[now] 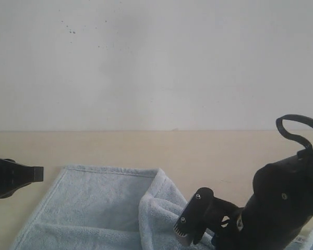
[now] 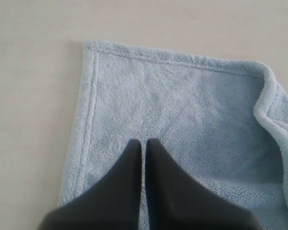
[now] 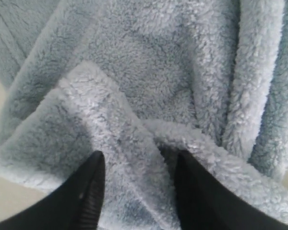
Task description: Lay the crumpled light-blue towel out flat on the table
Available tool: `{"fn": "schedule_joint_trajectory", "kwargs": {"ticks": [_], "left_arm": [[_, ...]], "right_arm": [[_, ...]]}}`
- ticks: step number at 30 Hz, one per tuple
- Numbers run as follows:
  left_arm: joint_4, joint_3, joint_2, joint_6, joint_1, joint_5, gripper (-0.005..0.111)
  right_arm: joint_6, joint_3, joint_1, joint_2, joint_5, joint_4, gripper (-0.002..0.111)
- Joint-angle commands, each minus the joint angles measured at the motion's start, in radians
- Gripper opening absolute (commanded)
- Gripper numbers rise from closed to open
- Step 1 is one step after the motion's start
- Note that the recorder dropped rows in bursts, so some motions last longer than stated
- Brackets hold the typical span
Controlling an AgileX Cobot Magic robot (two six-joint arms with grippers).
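The light-blue towel (image 1: 94, 203) lies on the beige table (image 1: 120, 148), its left part flat with the hem showing and its right part bunched into a raised fold (image 1: 155, 200). My left gripper (image 2: 143, 142) hovers shut over the flat part of the towel (image 2: 182, 105), holding nothing; in the exterior view it sits at the far left (image 1: 36, 173). My right gripper (image 3: 139, 155) stands open, low on the crumpled towel (image 3: 149, 62), and a fluffy ridge of cloth runs between its two fingers.
A white-grey wall (image 1: 156, 62) with dark specks rises behind the table. Bare table (image 2: 33, 96) lies to the left of and beyond the towel. The bulky right arm (image 1: 287, 203) fills the lower right corner of the exterior view.
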Motion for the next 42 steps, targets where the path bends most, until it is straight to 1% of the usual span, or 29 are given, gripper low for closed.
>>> {"fn": "schedule_joint_trajectory", "kwargs": {"ticks": [1,3,4,8,14,17,19,21,23,27,29,32,36,40,42], "left_arm": [[-0.006,0.003,-0.007,0.000,-0.005,-0.014,0.004],[-0.006,0.003,-0.007,0.000,-0.005,-0.014,0.004],[-0.006,0.003,-0.007,0.000,-0.005,-0.014,0.004],[-0.006,0.003,-0.007,0.000,-0.005,-0.014,0.004],[-0.006,0.003,-0.007,0.000,-0.005,-0.014,0.004],[-0.006,0.003,-0.007,0.000,-0.005,-0.014,0.004],[-0.006,0.003,-0.007,0.000,-0.005,-0.014,0.004],[-0.006,0.003,-0.007,0.000,-0.005,-0.014,0.004],[-0.006,0.003,-0.007,0.000,-0.005,-0.014,0.004],[-0.006,0.003,-0.007,0.000,-0.005,-0.014,0.004],[-0.006,0.003,-0.007,0.000,-0.005,-0.014,0.004],[-0.006,0.003,-0.007,0.000,-0.005,-0.012,0.004],[-0.006,0.003,-0.007,0.000,-0.005,-0.006,0.004],[-0.006,0.003,-0.007,0.000,-0.005,-0.006,0.004],[-0.006,0.003,-0.007,0.000,-0.005,-0.009,0.004]], "right_arm": [[-0.009,-0.004,0.000,0.000,0.011,0.007,0.014],[-0.009,-0.004,0.000,0.000,0.011,0.007,0.002],[-0.007,-0.004,0.000,0.000,0.011,0.007,0.000],[0.008,-0.004,0.000,-0.014,0.001,0.007,0.001],[0.064,-0.004,-0.002,-0.130,-0.062,-0.018,0.001],[0.136,-0.004,-0.037,-0.195,-0.123,-0.082,0.001],[0.202,-0.004,-0.095,-0.221,-0.149,-0.139,0.001],[0.224,-0.004,-0.165,-0.227,-0.154,-0.185,0.001],[0.227,-0.004,-0.244,-0.227,-0.188,-0.190,0.001],[0.260,-0.017,-0.413,-0.227,-0.337,-0.185,0.001],[0.260,-0.061,-0.496,-0.204,-0.348,-0.184,0.001],[0.270,-0.177,-0.605,-0.127,-0.348,-0.184,0.001],[0.278,-0.387,-0.690,0.037,-0.296,-0.184,0.001],[0.297,-0.644,-0.744,0.209,-0.099,-0.187,0.001],[0.315,-0.718,-0.758,0.265,-0.011,-0.187,0.001]]}}
